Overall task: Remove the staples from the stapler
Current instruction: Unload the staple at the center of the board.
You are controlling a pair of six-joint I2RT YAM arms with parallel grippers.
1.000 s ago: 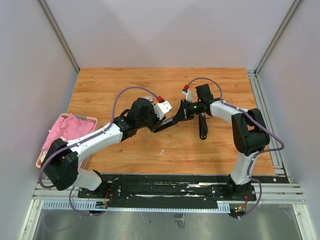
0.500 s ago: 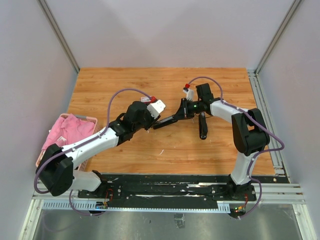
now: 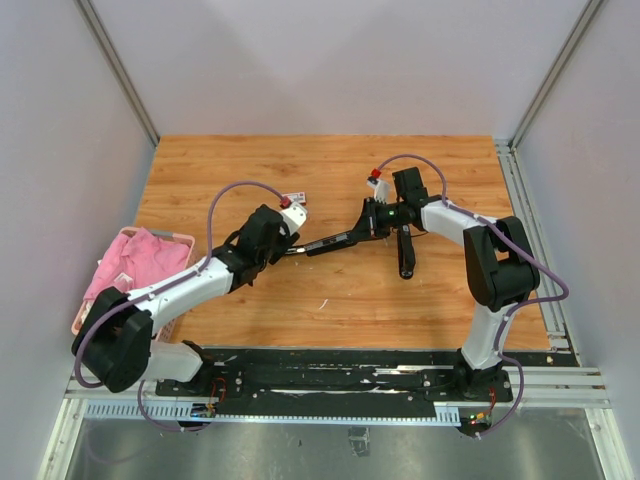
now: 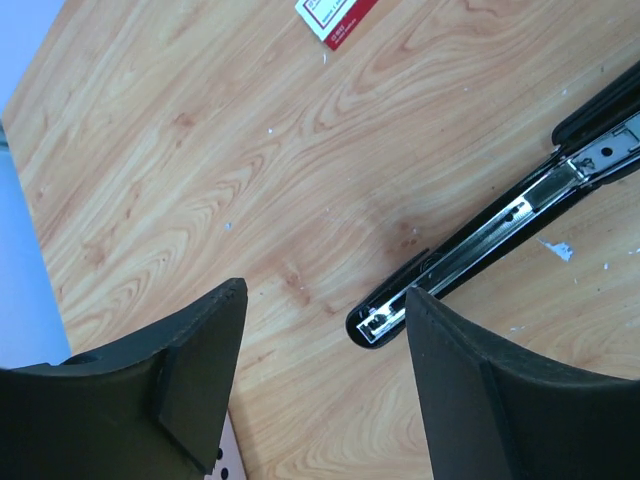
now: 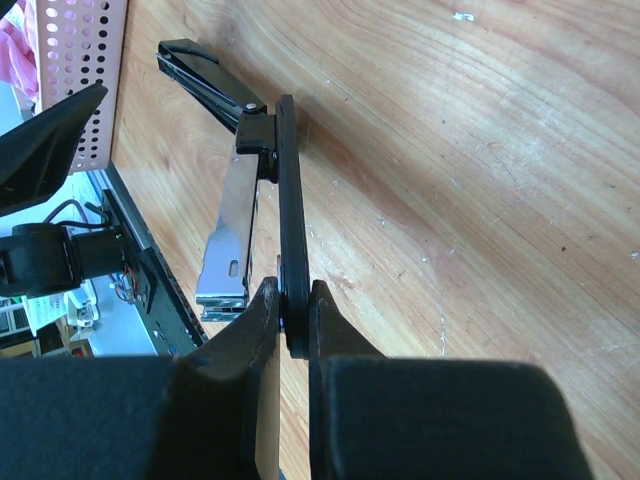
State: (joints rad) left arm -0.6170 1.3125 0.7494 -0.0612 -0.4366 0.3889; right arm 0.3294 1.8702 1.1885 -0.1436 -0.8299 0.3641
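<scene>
The black stapler (image 3: pixel 340 238) is swung open above the wooden table. Its long arm with the bright metal channel (image 4: pixel 500 222) reaches left, and its rounded tip (image 4: pixel 372 322) ends between my left fingers without touching them. My left gripper (image 4: pixel 325 290) (image 3: pixel 290 243) is open and holds nothing. My right gripper (image 5: pixel 290 300) (image 3: pixel 382 220) is shut on the stapler's thin black bar (image 5: pixel 290 190), seen edge-on. The silver magazine (image 5: pixel 228 240) hangs beside that bar. A tiny silvery bit (image 4: pixel 557 248), possibly staples, lies on the wood. Whether the channel holds staples I cannot tell.
A small red-and-white box (image 4: pixel 338 18) lies on the table beyond the stapler tip. A pink perforated basket (image 3: pixel 185 238) with pink cloth stands at the left edge, also in the right wrist view as the basket (image 5: pixel 80 60). Grey walls close in the table.
My left gripper has opened and drawn back to the left, off the stapler. The stapler's long arm is about where it was. The right gripper has kept its hold.
</scene>
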